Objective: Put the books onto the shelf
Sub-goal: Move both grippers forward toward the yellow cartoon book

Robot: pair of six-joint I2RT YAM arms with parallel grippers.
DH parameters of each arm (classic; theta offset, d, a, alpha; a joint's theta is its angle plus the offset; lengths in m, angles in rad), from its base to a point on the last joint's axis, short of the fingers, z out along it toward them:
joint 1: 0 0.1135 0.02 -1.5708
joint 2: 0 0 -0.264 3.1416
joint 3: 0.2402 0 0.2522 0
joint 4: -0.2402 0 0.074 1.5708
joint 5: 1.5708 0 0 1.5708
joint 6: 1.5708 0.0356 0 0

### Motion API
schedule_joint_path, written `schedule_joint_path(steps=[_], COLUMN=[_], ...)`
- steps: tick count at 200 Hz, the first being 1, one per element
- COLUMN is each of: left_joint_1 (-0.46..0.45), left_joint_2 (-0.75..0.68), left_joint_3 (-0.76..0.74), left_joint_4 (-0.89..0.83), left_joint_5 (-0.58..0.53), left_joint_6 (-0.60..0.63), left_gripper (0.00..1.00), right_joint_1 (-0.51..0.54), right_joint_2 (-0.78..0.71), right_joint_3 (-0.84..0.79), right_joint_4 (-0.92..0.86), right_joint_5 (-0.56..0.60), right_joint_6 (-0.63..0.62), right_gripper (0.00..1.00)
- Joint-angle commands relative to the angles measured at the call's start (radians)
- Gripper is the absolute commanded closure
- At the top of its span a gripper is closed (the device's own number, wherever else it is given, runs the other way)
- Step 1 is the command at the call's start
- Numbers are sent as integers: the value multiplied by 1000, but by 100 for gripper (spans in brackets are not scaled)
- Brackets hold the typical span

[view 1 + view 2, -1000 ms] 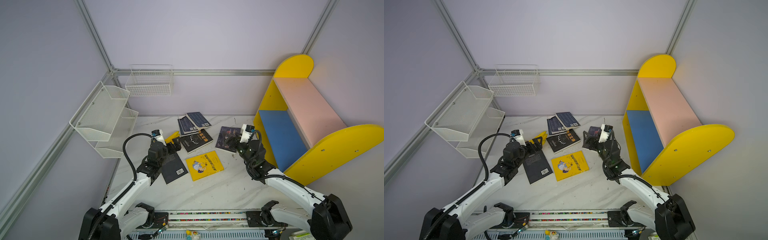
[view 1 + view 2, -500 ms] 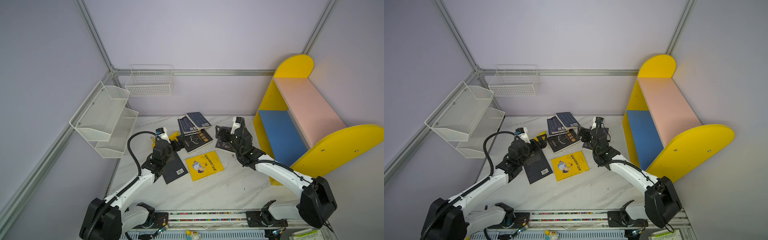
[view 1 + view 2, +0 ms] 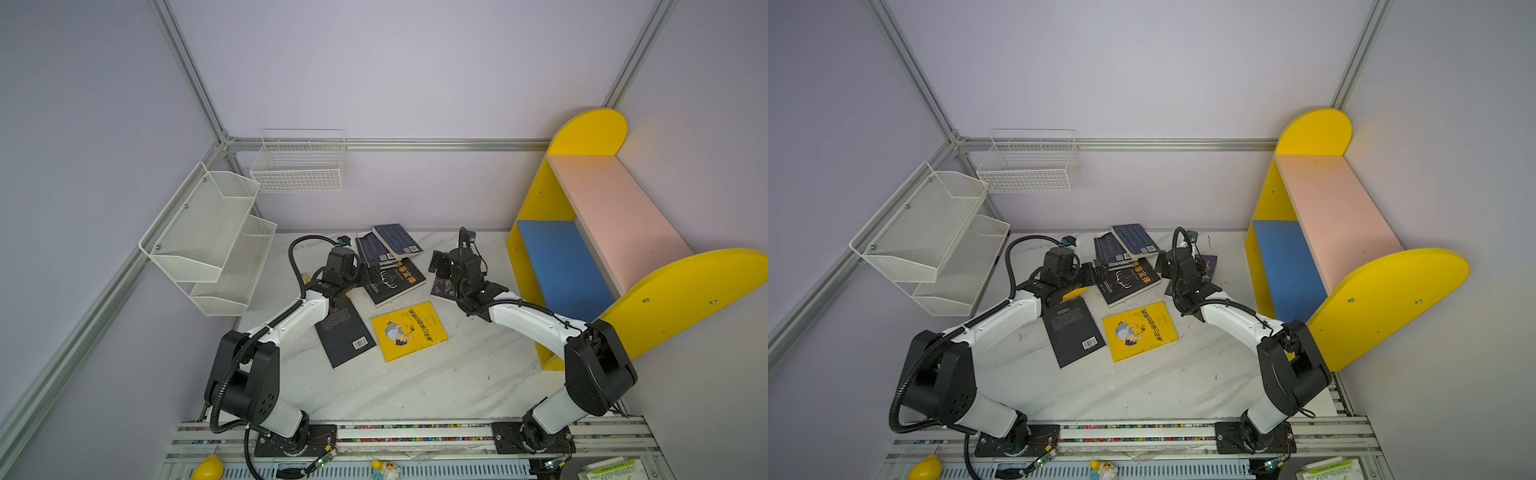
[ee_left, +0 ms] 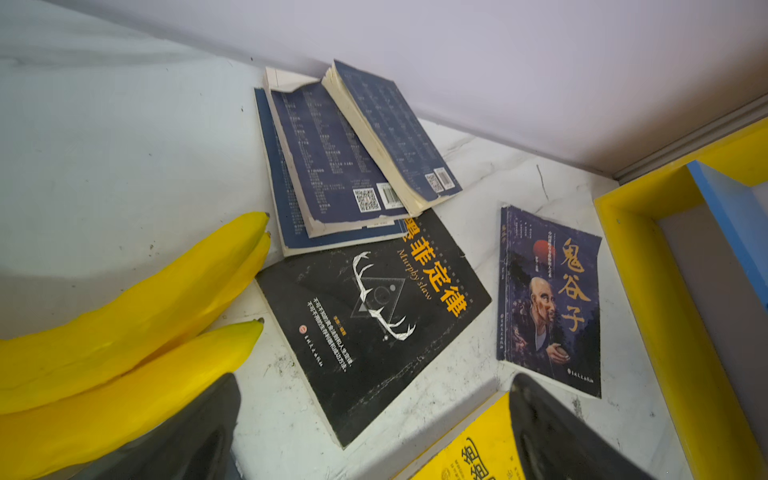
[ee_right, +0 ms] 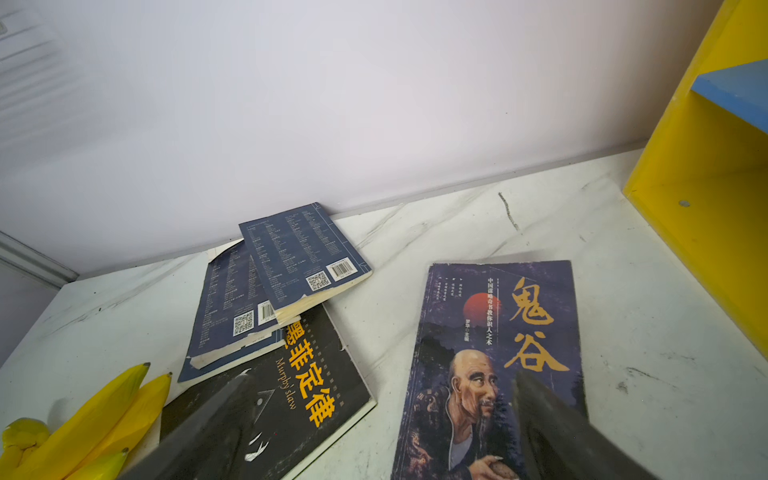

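- Left gripper [image 3: 371, 272] spread wide and empty, well above the table beside the bananas [image 4: 124, 332], facing the orange-titled black book [image 3: 395, 282]; likely lining up on its near edge
- That book lies flat, cover up, long axis slanting from the left arm toward the shelf side
- Navy books [image 3: 392, 245] overlap its far corner, so a pull may drag them
- Right gripper [image 3: 438, 266] also agape, empty, over the portrait book [image 5: 498, 353], whose long axis runs roughly front to back
- Shelf [image 3: 602, 208] far right, boards bare; every book flat on the table [image 3: 415, 386]
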Motion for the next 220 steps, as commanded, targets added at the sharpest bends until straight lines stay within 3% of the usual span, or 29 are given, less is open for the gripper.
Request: schedule_joint_path(steps=[1,24,76,103,152,220], left_joint_1=[3,5,3,-1,-46,-121], left_joint_2=[22,44,26,59,14,-46], left_joint_3=[141,156,37,43,-61,-220], left_joint_4=[-22,-69,-73,-126,-240,-226], left_joint_5=[126,170,234,373,405,362], left_joint_6=[2,-14,-53,-28,-37,-182], left_gripper=[0,0,0,0,0,0], right_joint_1=[-45,-103,-143,-149,-138,-63], right_joint_2=[15,6,23,63,52,96], right_joint_3=[-4,-27,-71,-64,-98,-146], right_joint_4=[-4,-5,-44,-135,-251,-276], right_joint_5=[-31,-89,-203,-303,-598,-652], right_joint_6=[60,117,153,165,-46,-114], right_gripper=[3,3,3,3,3,8])
